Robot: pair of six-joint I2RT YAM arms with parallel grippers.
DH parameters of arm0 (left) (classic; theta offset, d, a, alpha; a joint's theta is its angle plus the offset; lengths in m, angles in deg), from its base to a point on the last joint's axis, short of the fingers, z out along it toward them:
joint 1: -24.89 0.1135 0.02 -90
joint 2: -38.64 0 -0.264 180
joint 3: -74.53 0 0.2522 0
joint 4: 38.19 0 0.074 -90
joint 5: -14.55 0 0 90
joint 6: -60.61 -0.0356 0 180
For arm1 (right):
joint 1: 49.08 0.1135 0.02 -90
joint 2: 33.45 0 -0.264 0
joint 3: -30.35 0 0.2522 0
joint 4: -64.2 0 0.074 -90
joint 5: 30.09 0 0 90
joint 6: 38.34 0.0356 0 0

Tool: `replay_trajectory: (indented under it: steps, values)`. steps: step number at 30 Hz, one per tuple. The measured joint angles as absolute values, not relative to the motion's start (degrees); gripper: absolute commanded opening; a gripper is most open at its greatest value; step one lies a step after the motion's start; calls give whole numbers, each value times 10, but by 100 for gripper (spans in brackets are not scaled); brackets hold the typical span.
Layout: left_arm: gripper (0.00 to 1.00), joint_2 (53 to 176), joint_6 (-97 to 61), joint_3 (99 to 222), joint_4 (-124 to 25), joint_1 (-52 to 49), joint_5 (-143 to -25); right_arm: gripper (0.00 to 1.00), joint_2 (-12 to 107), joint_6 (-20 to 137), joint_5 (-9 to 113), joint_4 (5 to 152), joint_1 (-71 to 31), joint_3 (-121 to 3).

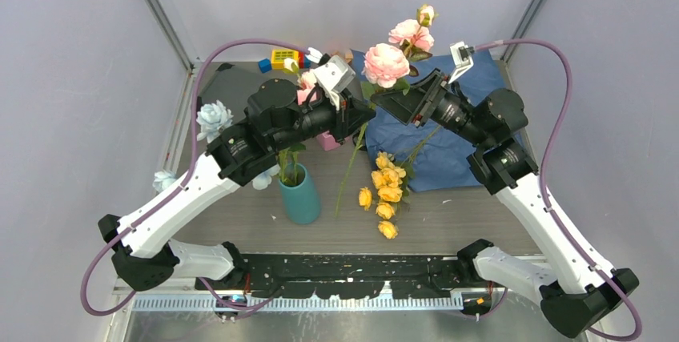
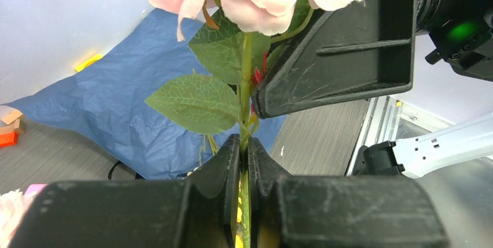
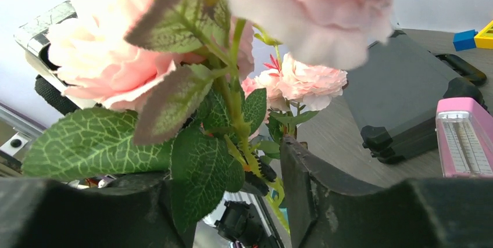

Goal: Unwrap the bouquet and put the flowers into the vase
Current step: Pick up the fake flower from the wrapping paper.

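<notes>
the unwrapping looks done: the blue paper wrap (image 1: 452, 146) lies spread on the bench (image 1: 480, 222) at 2 o'clock from its centre. the teal vase (image 1: 300, 195) stands at 7 o'clock. the pale blue spray (image 1: 213, 118) seems to stand in it, its stem passing behind the left arm, with three blooms plain to see.

one pink spray (image 1: 386, 64) is held up in the air at 12 o'clock, three blooms counted. the left gripper (image 2: 244, 149) is pinched tight on its stem. the right gripper (image 3: 238, 172) has its jaws apart on either side of the same stem, just under the blooms, not clamped as far as shows.

the yellow spray (image 1: 387, 190) lies flat near the bench centre, its small blooms too bunched to count.

i judge two sprays of four placed, the pale blue and one pink, the other pink in hand, yellow left. one vase, one wrap, one pink metronome (image 3: 465, 137).
</notes>
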State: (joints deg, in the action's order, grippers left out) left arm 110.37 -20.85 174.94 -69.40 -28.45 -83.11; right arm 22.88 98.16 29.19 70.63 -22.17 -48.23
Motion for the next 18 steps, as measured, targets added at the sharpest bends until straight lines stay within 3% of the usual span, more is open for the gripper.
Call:
replay_trajectory:
  steps: [6,8,11,12,18]
  values:
    - [0,1104,-211,1749,-695,-284,-838,35,244,979,296,687,-211,-488]
    - [0,1104,-214,1749,-696,-283,-839,27,249,977,296,683,-207,-491]
    - [0,1104,-224,1750,-697,-282,-839,6,255,963,296,686,-203,-498]
    - [2,1104,-226,1753,-700,-282,-839,2,255,954,298,691,-203,-500]
    - [38,1106,-245,1764,-723,-281,-845,0,245,889,330,739,-198,-511]
